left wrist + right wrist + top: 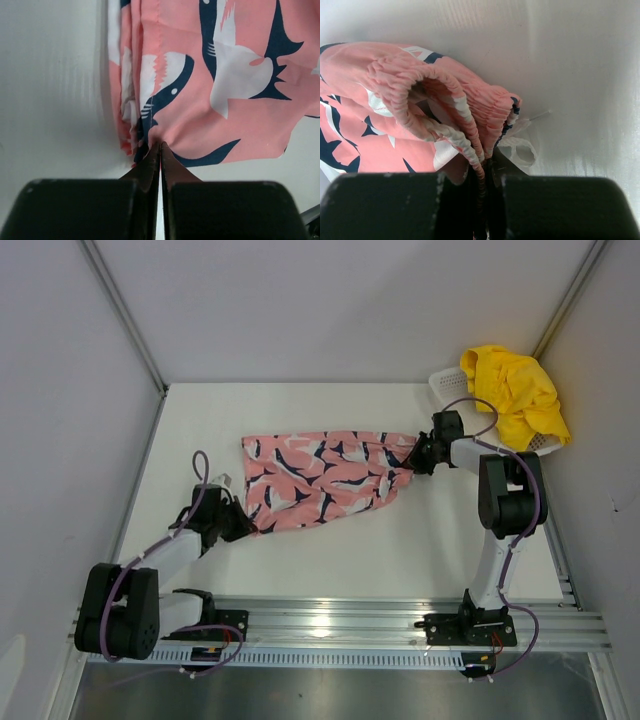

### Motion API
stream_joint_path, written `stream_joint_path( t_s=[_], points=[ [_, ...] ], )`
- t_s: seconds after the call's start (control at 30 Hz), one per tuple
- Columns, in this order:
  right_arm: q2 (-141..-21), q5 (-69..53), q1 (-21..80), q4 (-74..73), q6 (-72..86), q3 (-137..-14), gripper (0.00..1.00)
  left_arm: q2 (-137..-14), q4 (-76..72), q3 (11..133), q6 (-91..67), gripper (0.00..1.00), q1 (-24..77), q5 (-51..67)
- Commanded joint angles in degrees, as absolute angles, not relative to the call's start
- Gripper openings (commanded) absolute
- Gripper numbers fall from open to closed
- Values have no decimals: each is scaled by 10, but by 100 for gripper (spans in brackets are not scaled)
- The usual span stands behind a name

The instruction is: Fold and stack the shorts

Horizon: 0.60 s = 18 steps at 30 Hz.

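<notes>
Your pink bird-printed fabric shorts [320,480] lie stretched from eight to two o'clock: left pincer [238,527] clenched on the hem, right pincer [418,456] clenched on the waistband.

A white bench [330,560] fills the middle of the enclosure, smooth and matte, with faint streaks on it in the close views. At its far right corner sits a white plastic mesh basket [447,387], only part of its rim and latticed wall showing. Along the near edge runs a slotted aluminium rail [340,618], bright where the light catches it, and below that lies a dull grey metal strip [330,690]. Pale grey panels wall in the left [60,440], back [330,300] and right sides, joined by slim metal posts [125,315] slanting up from the bench's far corners.
</notes>
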State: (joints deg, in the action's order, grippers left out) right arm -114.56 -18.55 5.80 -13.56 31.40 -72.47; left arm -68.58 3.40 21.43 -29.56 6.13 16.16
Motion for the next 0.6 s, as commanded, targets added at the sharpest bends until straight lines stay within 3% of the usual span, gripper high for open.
stream_joint_path(
  t_s=[0.0, 0.4, 0.43, 0.57],
  points=[
    [-1152, -163, 47, -147, 307, -742, 0, -651, 79, 214, -297, 0, 75, 117],
    [-1150, -163, 28, -168, 305, -751, 0, -588, 107, 233, -303, 0, 94, 81],
    [-1151, -152, 39, -174, 301, -753, 0, -584, 111, 243, -299, 15, 94, 81],
    [-1153, -135, 68, -183, 284, -758, 0, -597, 158, 360, -272, 41, 94, 76]
  ],
)
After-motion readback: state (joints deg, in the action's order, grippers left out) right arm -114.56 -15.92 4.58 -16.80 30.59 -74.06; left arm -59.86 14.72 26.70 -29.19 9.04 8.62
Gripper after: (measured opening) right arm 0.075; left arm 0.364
